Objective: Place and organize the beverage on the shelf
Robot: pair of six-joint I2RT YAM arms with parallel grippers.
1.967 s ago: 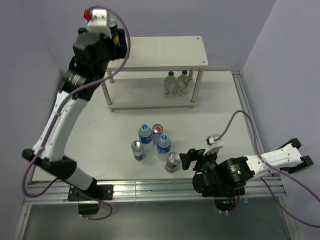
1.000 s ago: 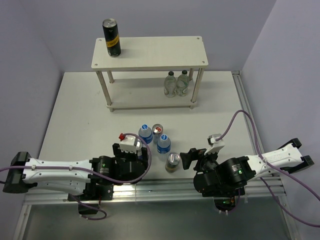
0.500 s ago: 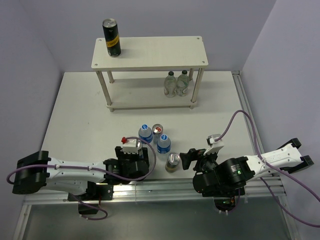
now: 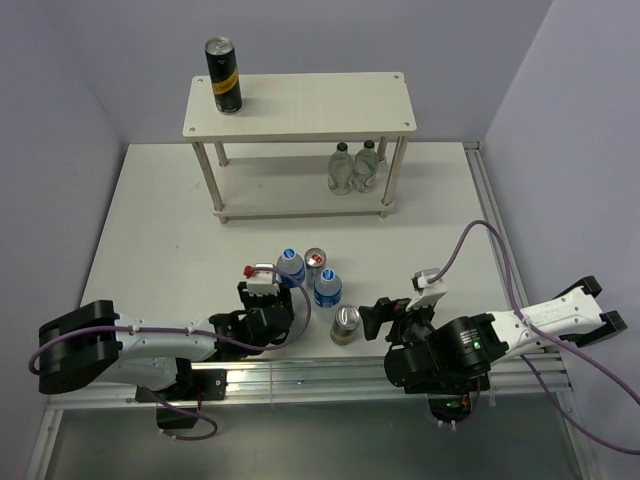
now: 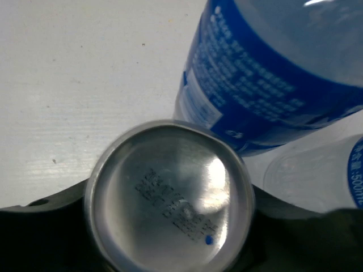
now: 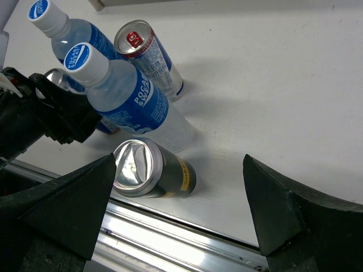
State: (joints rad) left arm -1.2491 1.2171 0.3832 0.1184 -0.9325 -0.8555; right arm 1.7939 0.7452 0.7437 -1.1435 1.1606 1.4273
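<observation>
The cream shelf (image 4: 300, 105) carries a black can (image 4: 223, 75) with a gold band on top and two clear bottles (image 4: 352, 168) on its lower board. In front of the shelf, on the white tabletop (image 4: 150, 230), stand blue-labelled bottles (image 6: 127, 105) with white lettering, a blue-and-silver can (image 6: 148, 59) with a red tab, a dark can (image 6: 156, 170) with a yellow band, and a silver-ended can (image 5: 167, 195).

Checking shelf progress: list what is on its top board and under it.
On the top board: one black-and-gold can, upright at its left end. Under it, two clear bottles stand at the lower tier's right end; the board hides that tier's rear.
</observation>
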